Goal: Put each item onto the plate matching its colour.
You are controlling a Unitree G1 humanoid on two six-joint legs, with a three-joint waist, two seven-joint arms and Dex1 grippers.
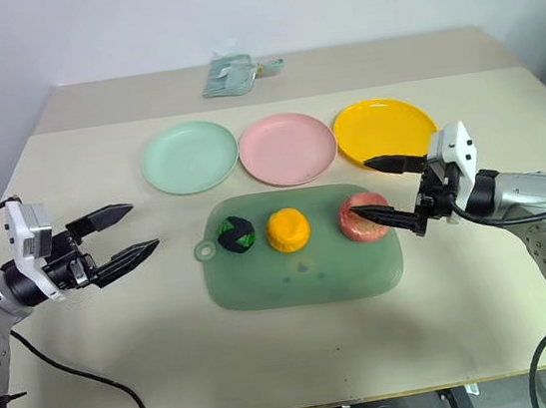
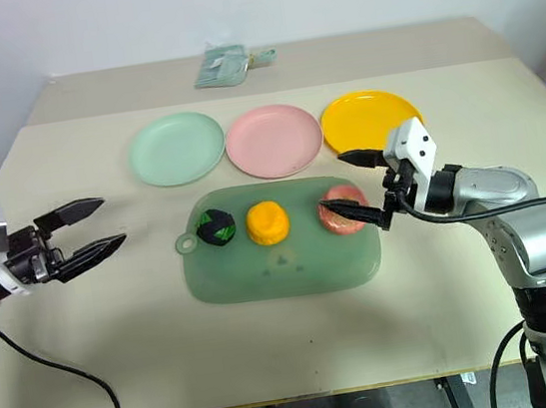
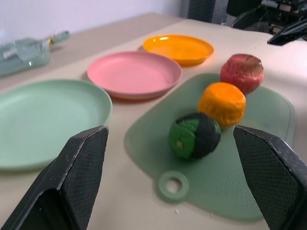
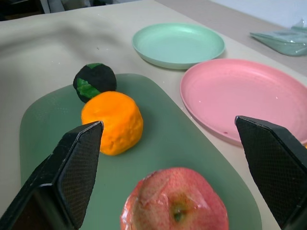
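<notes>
On the left, the left gripper [image 1: 131, 233] hangs above the bare worktop [image 1: 123, 365] with its jaws wide open and empty, aimed toward the mat [image 1: 303, 276], probably lined up for the green-and-black ball [image 1: 236, 235] nearest it. The ball, the orange fruit [image 1: 287, 229] and the red apple [image 1: 363, 216] sit in a row on the mat, none yet on a plate. Beyond them lie the green plate [image 1: 189, 156], pink plate [image 1: 287, 148] and yellow plate [image 1: 384, 129], touching side by side. The right gripper [image 1: 375, 191] has its open jaws above the level of the apple, not closed on it, likely readying a grasp.

The head views show a small dustpan and brush at the far edge; the right wrist view shows the apple's stem dimple.
</notes>
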